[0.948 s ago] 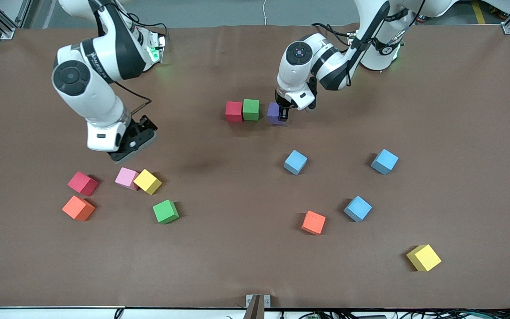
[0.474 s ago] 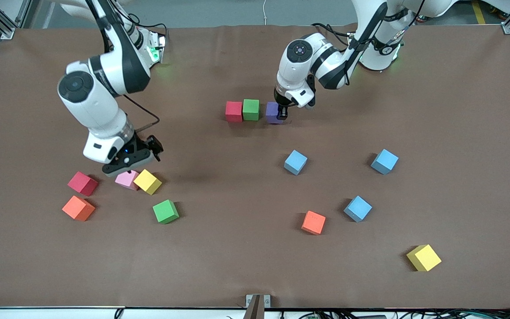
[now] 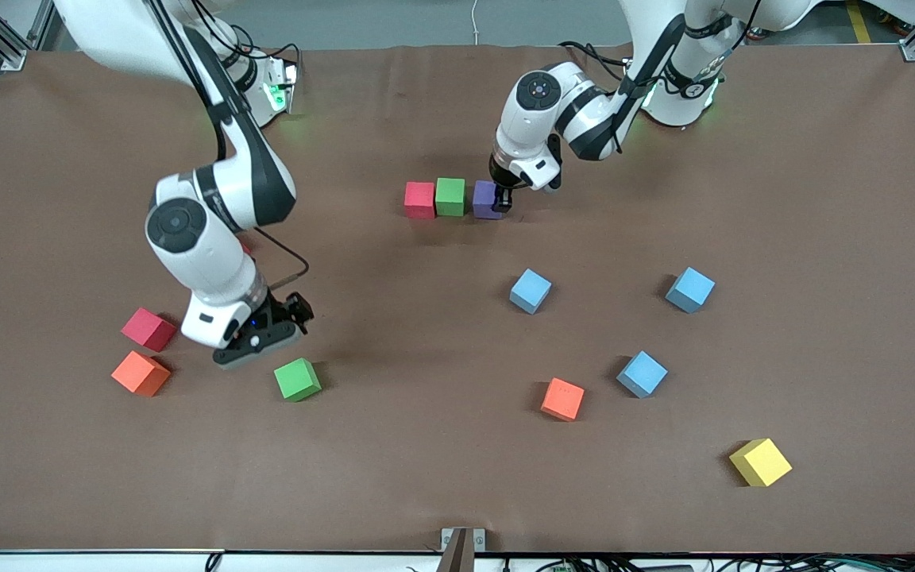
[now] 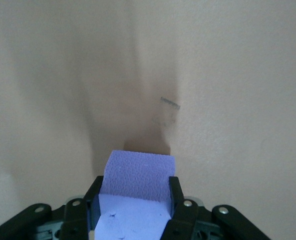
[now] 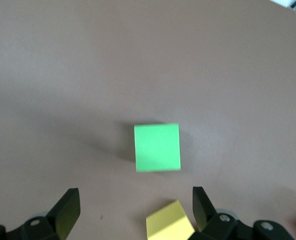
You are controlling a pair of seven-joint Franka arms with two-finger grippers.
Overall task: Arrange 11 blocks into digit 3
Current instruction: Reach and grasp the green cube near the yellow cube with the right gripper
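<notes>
The left end effector is closed on the purple block, held at the bench just beside the green block and red block of a row. The right end effector is spread wide and empty, over a yellow block near a second green block.

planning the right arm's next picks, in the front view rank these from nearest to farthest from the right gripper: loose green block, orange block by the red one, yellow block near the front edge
1. Loose green block: just beside the open right gripper, nearer the camera.
2. Orange block: at the right arm's end of the table, next to the red block.
3. Yellow block: toward the left arm's end, close to the camera.
</notes>
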